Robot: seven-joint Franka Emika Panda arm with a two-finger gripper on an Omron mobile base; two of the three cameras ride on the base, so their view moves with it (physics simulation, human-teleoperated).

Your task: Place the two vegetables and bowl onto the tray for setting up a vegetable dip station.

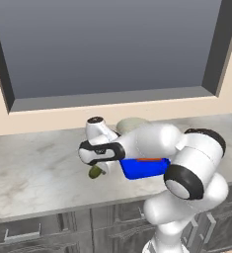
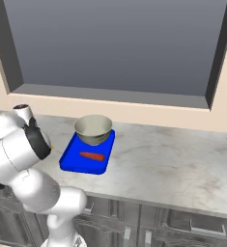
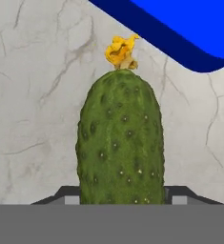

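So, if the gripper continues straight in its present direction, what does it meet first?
Probably the marble counter: the cucumber already sits between the gripper fingers, and the blue tray lies off to one side.

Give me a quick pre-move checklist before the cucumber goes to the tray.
1. Cucumber sits between the two fingertips of the hand: ok.
2. Grip closed firmly on the cucumber: cannot tell; contact is hidden at the bottom of the hand view.
3. Cucumber lifted off the counter: cannot tell; in the left base view it sits low under the hand.
4. Tray has free blue space: ok, near the front beside the carrot.
5. Bowl already on the tray: ok, at the far end.
6. Carrot on the tray: ok, lying flat in front of the bowl.
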